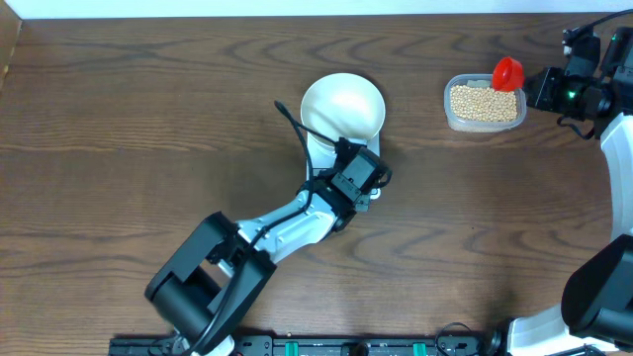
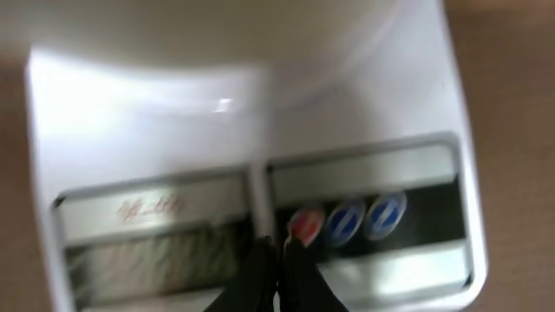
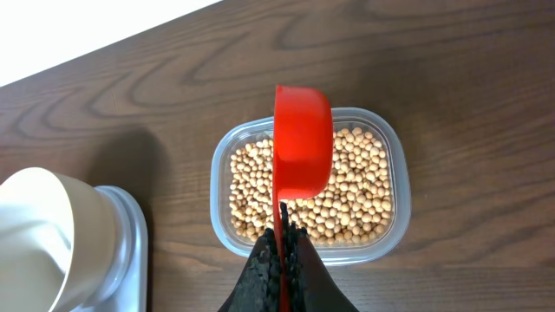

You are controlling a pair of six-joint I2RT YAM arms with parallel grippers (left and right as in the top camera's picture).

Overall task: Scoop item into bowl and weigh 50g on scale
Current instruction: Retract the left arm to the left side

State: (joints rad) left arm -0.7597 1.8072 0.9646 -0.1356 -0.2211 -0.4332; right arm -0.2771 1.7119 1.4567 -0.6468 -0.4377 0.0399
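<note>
Both shut: R pincer (image 3: 282, 247) clamps red scoop (image 3: 302, 143), cup pointing away over beans (image 3: 364, 182); L pincer (image 2: 277, 251) empty at scale (image 2: 156, 130); wood table (image 1: 148, 119).

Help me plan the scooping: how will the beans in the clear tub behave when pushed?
Small, round and loose, the beans probably roll and flow around the red scoop. Any spilled likely roll across the smooth table.

Overhead looks straight down on the scale (image 1: 321, 148); left wrist sits close above it; right wrist, well beside, catches its edge.

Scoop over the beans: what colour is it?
The scoop is red; best in right wrist view.
</note>
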